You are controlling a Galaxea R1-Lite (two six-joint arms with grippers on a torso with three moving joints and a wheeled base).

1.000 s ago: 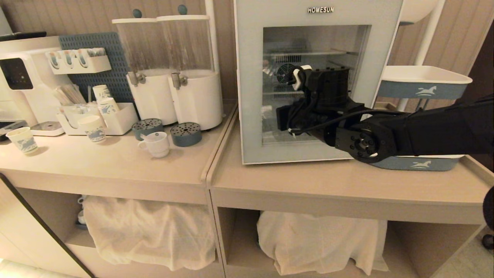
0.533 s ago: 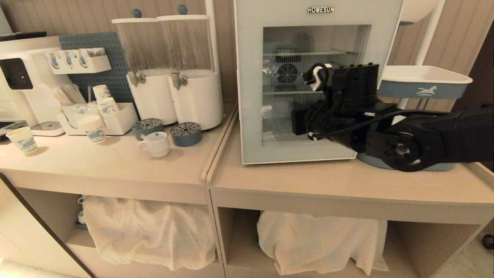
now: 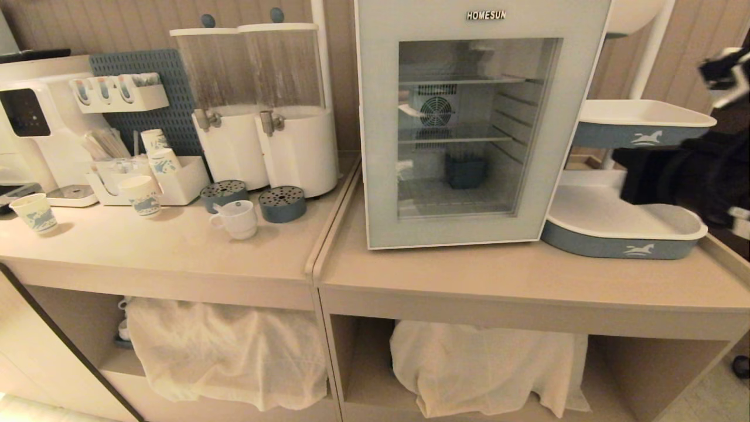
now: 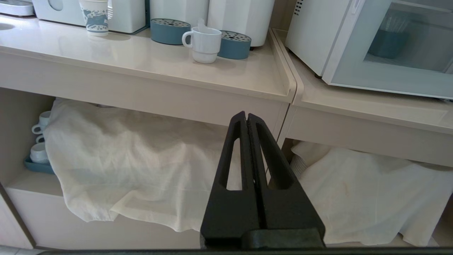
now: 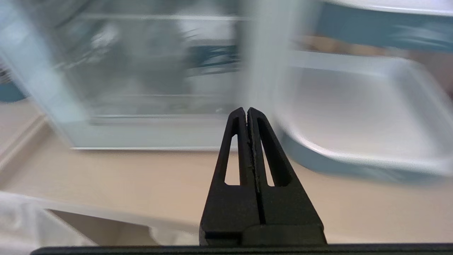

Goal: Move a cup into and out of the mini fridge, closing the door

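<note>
white mug (image 3: pixel 237 218) sits left of centre on the table (image 3: pixel 176 246); mini fridge (image 3: pixel 469 123) door (image 3: pixel 381 146) closed. right tool (image 5: pixel 247 112) and left tool (image 4: pixel 246 116) both clenched, empty.

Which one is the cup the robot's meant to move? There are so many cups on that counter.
Find the two tall white drink dispensers left of the mini fridge. In front of them lie two round blue grilles, and the cup stands between these. It alone is plain white with a loop handle; the other cups are blue-patterned and handleless.
</note>
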